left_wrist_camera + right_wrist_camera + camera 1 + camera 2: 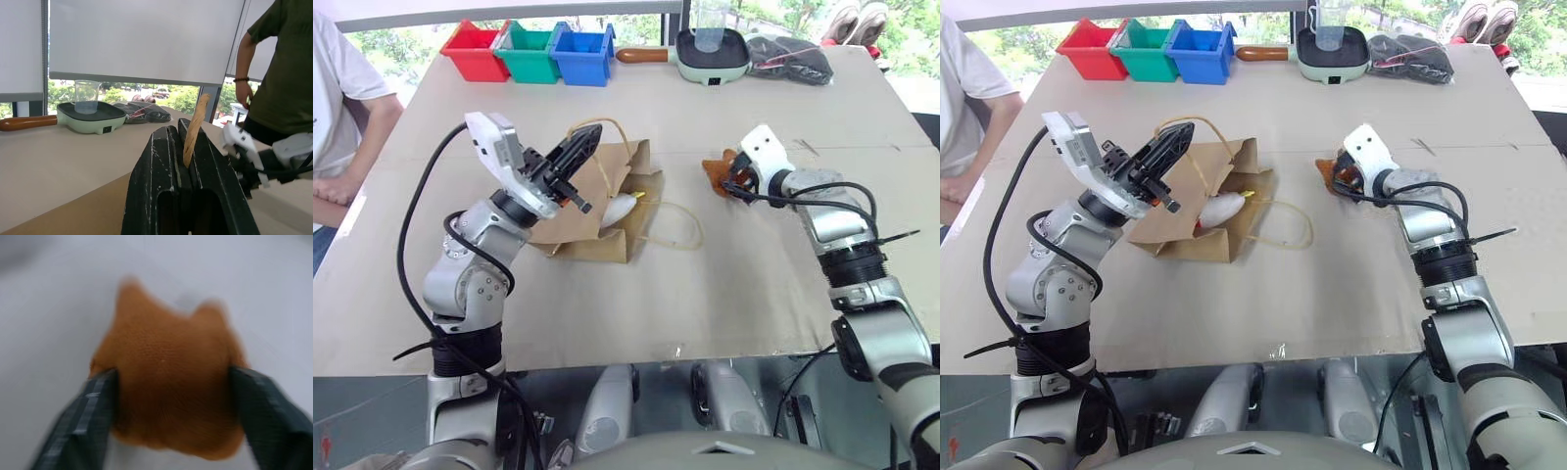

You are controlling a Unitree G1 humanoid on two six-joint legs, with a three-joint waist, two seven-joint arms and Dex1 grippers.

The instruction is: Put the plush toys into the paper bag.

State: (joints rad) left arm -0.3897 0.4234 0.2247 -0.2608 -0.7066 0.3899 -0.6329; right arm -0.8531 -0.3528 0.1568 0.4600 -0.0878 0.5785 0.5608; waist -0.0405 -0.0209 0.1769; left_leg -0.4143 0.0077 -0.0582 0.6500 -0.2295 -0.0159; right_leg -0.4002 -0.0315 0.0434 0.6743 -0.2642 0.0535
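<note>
The brown paper bag [576,223] lies on its side mid-table with its mouth toward the right. The white plush toy [621,207] rests in that mouth. My left gripper [591,134] is raised over the bag and shut on one cord handle [195,123], holding it up. The other handle [681,226] lies looped on the table. To the right, the orange-brown plush toy [716,170] sits on the table. My right gripper [171,379] is closing around it, with a finger [89,411] at each flank.
Red [475,51], green [530,54] and blue [581,54] bins line the far edge, next to a pale green pan [710,54] holding a clear cup, and a dark bundle [789,59]. A person [342,98] stands at the table's left, another person [283,73] at its right.
</note>
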